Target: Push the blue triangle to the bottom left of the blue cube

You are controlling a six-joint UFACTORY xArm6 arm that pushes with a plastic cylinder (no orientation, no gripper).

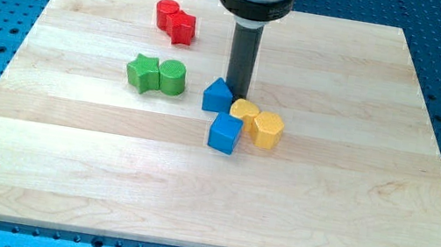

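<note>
The blue triangle [218,96] lies near the board's middle, just above and slightly left of the blue cube [224,133]. The two nearly touch. My tip [238,93] stands at the triangle's upper right side, close against it. The rod rises from there to the arm's wide dark and silver end at the view's top.
Two yellow blocks [244,111] [266,130] sit right of the blue ones, touching the cube. A green star [143,72] and green cylinder [172,78] lie to the left. Two red blocks [166,14] [182,28] lie at upper left. The wooden board [349,206] rests on a blue perforated table.
</note>
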